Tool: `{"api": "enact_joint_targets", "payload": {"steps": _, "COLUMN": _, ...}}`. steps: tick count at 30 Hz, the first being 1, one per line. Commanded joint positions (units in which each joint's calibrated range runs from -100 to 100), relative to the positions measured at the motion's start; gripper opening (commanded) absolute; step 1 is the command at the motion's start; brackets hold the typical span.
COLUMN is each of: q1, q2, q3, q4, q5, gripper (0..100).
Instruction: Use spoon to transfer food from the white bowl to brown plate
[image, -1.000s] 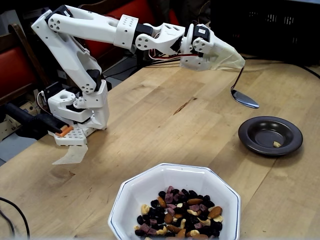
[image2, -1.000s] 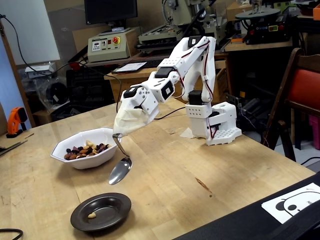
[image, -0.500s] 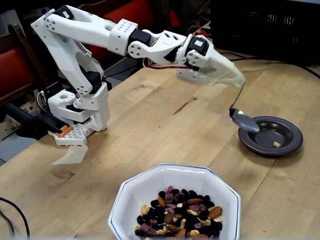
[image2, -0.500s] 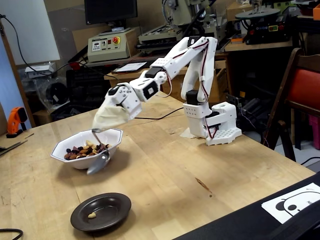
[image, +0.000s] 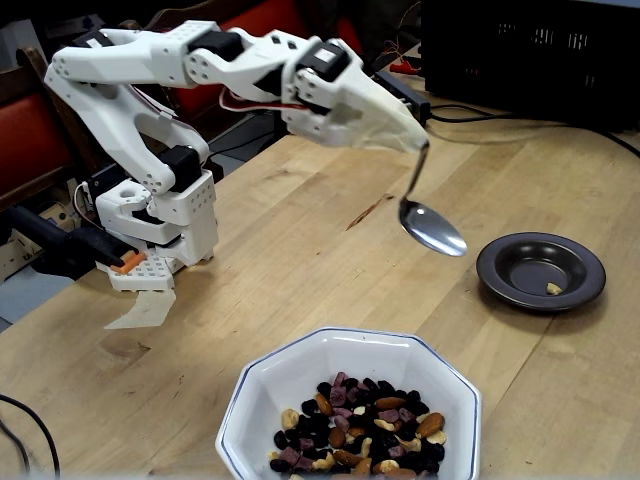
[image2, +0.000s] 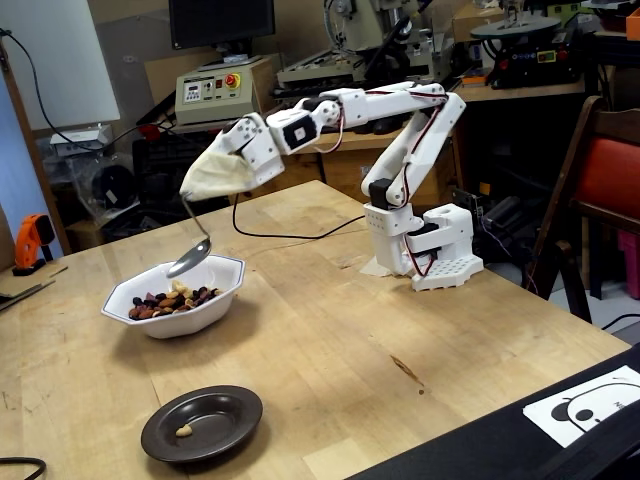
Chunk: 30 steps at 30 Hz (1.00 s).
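Gripper: my gripper (image: 415, 140) tip stays clamped on the spoon (image: 432, 227) handle.
Spoon: empty, between the white bowl (image2: 228, 272) and the brown plate.
Done: one piece on brown plate (image: 510, 285).
Left: food (image: 362, 420) mostly unscooped.

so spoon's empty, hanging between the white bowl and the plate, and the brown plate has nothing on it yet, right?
Not quite. The brown plate already holds one pale piece of food, seen in both fixed views. The rest stands: the spoon is empty and hangs between the white bowl and the plate.
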Motion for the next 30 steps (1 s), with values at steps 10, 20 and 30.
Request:
{"api": "enact_joint_targets", "payload": {"steps": 10, "q1": 4.5, "q2": -16.8, "q3": -1.0, "q4": 10.4, "q5": -0.4, "gripper": 4}}
{"api": "enact_joint_targets", "payload": {"steps": 20, "q1": 11.8, "q2": -17.6, "q3": -1.0, "q4": 10.8, "q5": -0.5, "gripper": 4}}
{"api": "enact_joint_targets", "payload": {"steps": 30, "q1": 11.8, "q2": -17.7, "q3": -1.0, "q4": 12.3, "q5": -0.5, "gripper": 4}}
